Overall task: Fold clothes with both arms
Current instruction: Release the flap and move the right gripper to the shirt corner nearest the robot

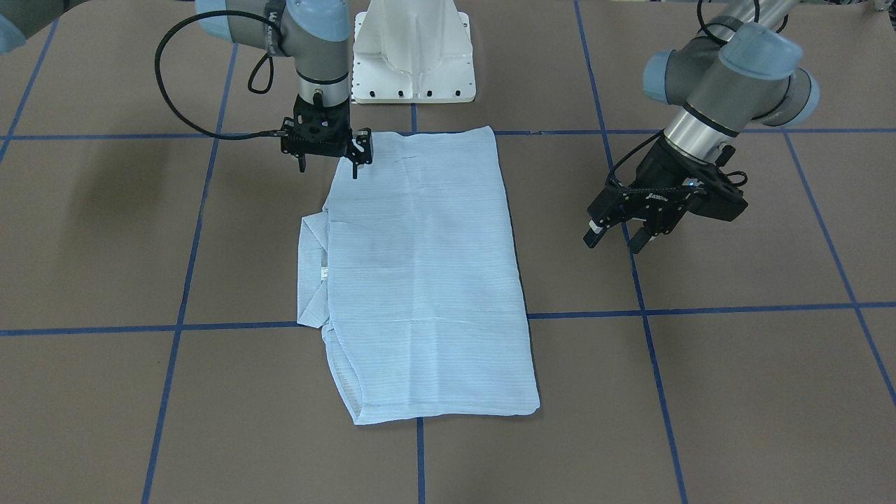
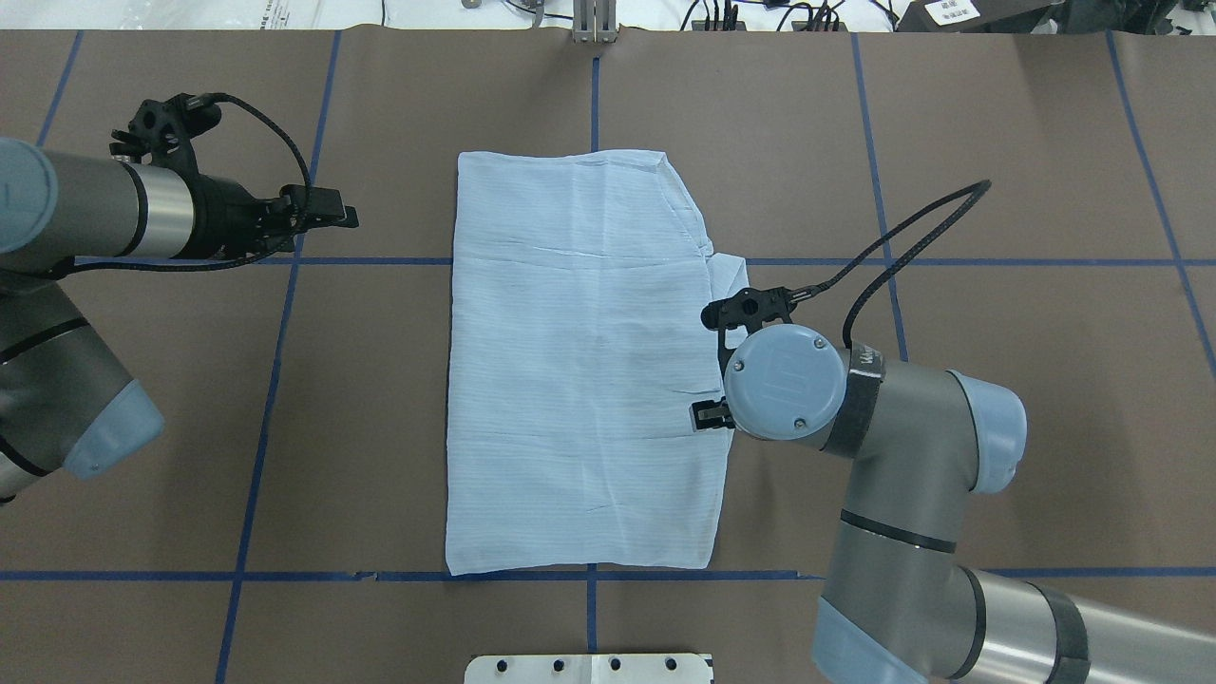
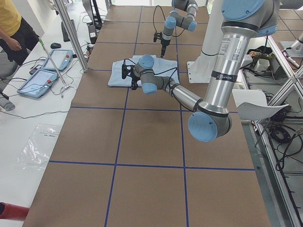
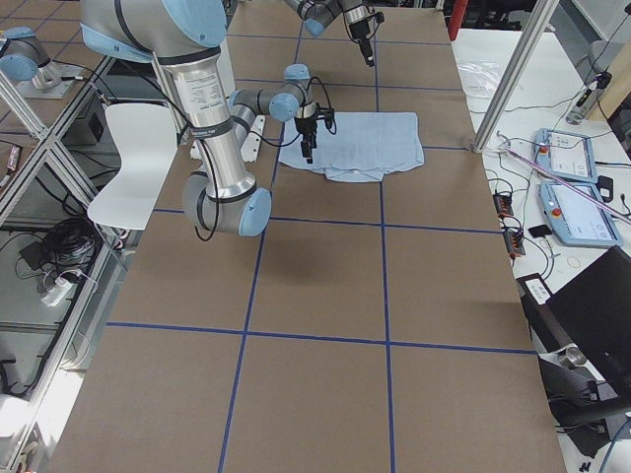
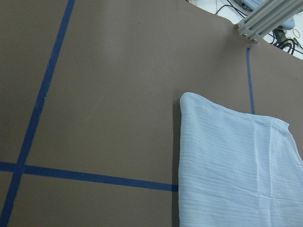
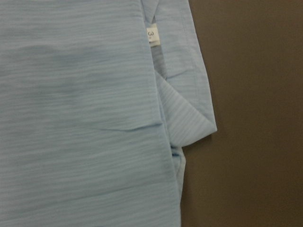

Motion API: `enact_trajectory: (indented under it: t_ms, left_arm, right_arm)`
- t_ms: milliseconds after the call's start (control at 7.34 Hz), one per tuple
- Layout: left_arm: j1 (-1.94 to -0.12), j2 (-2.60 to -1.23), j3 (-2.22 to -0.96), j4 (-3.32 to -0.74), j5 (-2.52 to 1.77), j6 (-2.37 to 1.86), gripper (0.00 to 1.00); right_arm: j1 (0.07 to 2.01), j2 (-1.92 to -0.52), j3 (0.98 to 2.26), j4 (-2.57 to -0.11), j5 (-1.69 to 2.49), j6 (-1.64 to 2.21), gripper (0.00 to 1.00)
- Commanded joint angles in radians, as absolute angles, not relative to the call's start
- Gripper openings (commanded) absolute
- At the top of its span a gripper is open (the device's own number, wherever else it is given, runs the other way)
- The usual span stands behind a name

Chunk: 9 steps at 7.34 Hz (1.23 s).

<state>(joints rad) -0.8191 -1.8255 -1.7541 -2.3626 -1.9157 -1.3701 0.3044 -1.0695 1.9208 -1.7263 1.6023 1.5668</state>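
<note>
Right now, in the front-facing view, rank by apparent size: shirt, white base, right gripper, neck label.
1. shirt
2. white base, though cut off by the frame's top
3. right gripper
4. neck label

Silver-grey arms (image 2: 898,427), pale blue joint caps (image 2: 785,382), black looping cables (image 2: 978,188), white pedestal base (image 1: 413,49).

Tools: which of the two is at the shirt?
The right tool, open at the shirt's collar-side edge; the left tool hangs apart over the table.

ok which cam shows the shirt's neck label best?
Right wrist-mounted: the neck label is close up, a white tab at the folded edge beside the collar. Front-facing shows only a tiny white speck. Overhead, side and left wrist views don't show it discernibly.
</note>
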Motion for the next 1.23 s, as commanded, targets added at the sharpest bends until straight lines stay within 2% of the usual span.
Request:
enact_trajectory:
  t_ms: [0,409,1090]
  left_arm:
    - [-0.819,-1.825,-1.755,-2.364,-1.913,-1.37,1.0]
    - [-0.819,-1.825,-1.758,-2.364,-1.876,-1.362,1.0]
    - [-0.819,-1.798,-1.79,-2.364,-1.867,-1.361,1.0]
  right_arm:
    - [0.174,-1.071,1.921,-1.626,1.513,2.032,1.0]
    - [0.127,-1.097,1.916,-1.539,1.438,2.481,0.96]
    - [0.115,-1.117,1.896,-1.5,1.408,2.585,0.94]
